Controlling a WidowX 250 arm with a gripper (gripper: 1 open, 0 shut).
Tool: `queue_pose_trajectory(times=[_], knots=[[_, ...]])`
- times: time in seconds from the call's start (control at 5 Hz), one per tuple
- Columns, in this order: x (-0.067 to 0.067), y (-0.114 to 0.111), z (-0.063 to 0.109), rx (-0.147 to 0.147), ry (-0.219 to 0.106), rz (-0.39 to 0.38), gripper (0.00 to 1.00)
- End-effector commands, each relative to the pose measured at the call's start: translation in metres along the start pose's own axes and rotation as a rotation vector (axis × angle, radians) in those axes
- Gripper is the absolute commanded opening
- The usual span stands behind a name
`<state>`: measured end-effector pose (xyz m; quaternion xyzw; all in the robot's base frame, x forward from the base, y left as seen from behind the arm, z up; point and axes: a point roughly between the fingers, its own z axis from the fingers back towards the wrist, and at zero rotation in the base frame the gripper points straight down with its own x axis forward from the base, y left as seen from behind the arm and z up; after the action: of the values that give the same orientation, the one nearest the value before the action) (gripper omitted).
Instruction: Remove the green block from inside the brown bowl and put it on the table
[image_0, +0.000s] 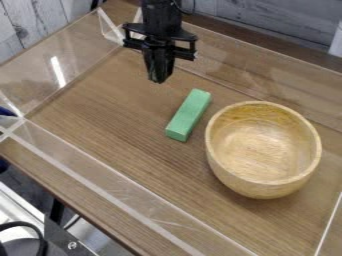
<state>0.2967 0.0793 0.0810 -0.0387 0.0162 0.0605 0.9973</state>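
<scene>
The green block (189, 115) lies flat on the table (107, 130), just left of the brown bowl (265, 148). The bowl stands upright at the right with nothing inside it. My gripper (160, 74) hangs pointing down over the table, up and to the left of the block and apart from it. Its fingers are shut together and hold nothing.
Clear acrylic walls (54, 70) run along the table's edges, with a folded clear piece (123, 28) at the back left corner. A dark cable and frame (27, 238) show below the front left edge.
</scene>
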Motion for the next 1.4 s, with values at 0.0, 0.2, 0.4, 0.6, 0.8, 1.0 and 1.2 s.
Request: queue_pose_trajectory(times=[0.0, 0.2, 0.4, 0.6, 0.8, 1.0, 1.2], knots=[[0.002, 0.002, 0.016, 0.02, -0.059, -0.013, 0.0], [0.001, 0.003, 0.009, 0.025, -0.044, -0.015, 0.0], [0.0, 0.003, 0.004, 0.028, -0.032, -0.018, 0.0], [-0.001, 0.005, -0.001, 0.033, -0.019, -0.018, 0.0], [-0.003, 0.008, -0.006, 0.039, -0.009, -0.011, 0.0], [-0.004, 0.011, -0.01, 0.043, -0.001, -0.005, 0.0], [-0.007, 0.019, -0.016, 0.051, 0.008, 0.009, 0.0]])
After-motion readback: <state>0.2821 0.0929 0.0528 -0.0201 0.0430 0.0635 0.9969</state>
